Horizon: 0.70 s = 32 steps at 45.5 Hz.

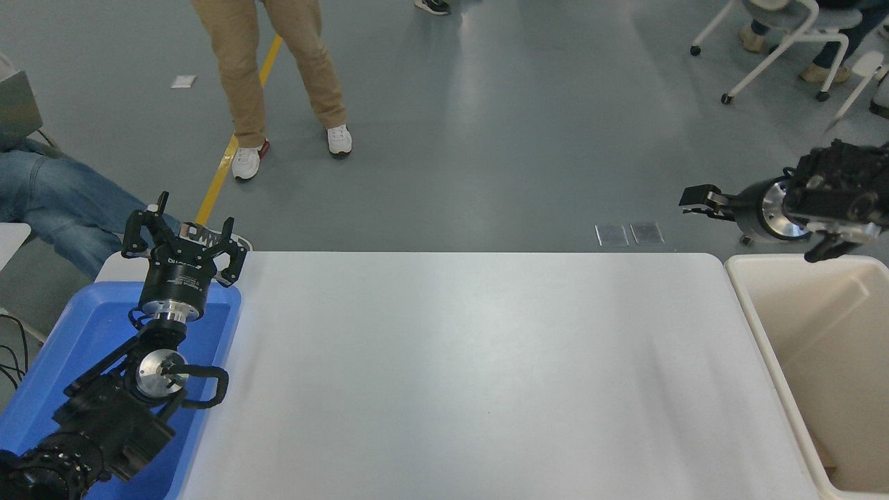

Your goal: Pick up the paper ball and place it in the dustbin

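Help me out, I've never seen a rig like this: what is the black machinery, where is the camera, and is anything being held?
There is one current picture, taken from a camera high on the robot, looking forward and down over a white table. The black machinery is the robot's two arms, each ending in a pincer. The left pincer is parked above a blue tray at the table's left end; it is open and holds nothing. The right pincer hangs past the table's far right corner, near the cream dustbin. It is seen side-on, so I cannot tell if it is open. No paper ball shows on the table. A person's legs stand beyond.
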Available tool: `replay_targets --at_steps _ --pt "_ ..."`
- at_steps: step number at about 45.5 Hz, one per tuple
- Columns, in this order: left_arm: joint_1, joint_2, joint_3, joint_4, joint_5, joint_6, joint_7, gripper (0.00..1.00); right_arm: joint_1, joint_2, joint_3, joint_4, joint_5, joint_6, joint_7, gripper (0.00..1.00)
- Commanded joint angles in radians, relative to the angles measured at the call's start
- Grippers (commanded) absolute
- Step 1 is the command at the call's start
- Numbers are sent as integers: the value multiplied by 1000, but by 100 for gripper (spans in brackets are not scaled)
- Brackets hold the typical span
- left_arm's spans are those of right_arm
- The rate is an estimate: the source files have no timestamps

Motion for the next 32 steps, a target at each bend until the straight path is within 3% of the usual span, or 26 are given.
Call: replay_targets --at_steps 1,17,32 --pt "0 0 0 0 2 0 0 99 276 -21 -45 314 -22 127 0 100" --pt "0 0 0 0 0 0 0 99 482 -45 17 405 -12 439 0 100" --pt "0 0 0 0 0 0 0 99 502 47 103 402 -14 457 0 100"
